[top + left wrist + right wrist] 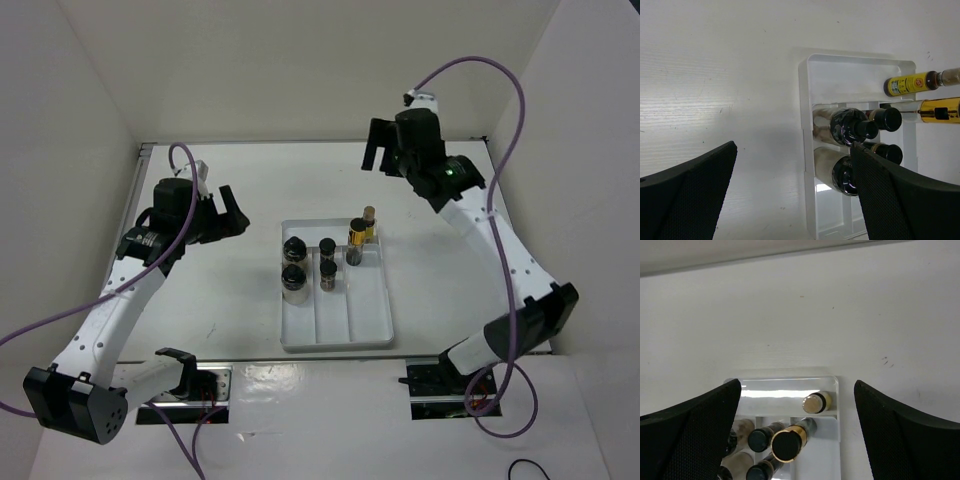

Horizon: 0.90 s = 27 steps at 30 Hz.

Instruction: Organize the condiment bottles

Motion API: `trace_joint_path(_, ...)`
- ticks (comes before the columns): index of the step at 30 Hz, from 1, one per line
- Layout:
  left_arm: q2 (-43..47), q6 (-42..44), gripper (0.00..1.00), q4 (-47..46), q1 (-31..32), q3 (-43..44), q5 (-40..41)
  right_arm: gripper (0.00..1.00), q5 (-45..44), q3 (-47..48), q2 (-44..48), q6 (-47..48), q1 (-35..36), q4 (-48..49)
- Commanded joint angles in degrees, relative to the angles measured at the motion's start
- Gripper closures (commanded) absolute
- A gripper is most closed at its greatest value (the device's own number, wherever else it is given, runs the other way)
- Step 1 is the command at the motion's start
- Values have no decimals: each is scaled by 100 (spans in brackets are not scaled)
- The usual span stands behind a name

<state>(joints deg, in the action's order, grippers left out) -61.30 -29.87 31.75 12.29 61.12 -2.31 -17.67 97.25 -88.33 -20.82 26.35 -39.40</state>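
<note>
All six condiment bottles stand in the white tray (350, 320) at mid-table. Two squat jars (294, 264) are in its left lane, two small dark brown bottles (327, 261) in the middle lane. One slim yellow-amber bottle (357, 241) is in the right lane, the other (369, 221) at the tray's far right corner. My left gripper (236, 214) is open and empty, left of the tray. My right gripper (381, 152) is open and empty, raised beyond the tray's far end. The left wrist view shows jars (839, 126) and yellow bottles (912, 83); the right wrist view shows a gold-capped bottle (788, 444).
The tray's near third (340, 330) holds nothing. White walls enclose the table on the left, the back and the right. Purple cables run from both arms. The arm bases sit at the near edge.
</note>
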Motion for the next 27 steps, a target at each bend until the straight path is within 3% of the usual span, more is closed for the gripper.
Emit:
trace_joint_path(1,21,148,0,-99,-34,-48,116,2,-290,-408,650,166,-251,599)
trace_joint_path(7,21,148,0,-151,-34,-170,116,2,-290,-1365,1177,105,-1034,810)
trace_joint_path(16,320,262,0,-151,-34,-452,169,2,-369,-3061,1565,-581,-1360,1338)
trace_joint_path(27,575,262,0,-266,-87,-628,231,2,-518,-3599,2127,-845,-1360,1549)
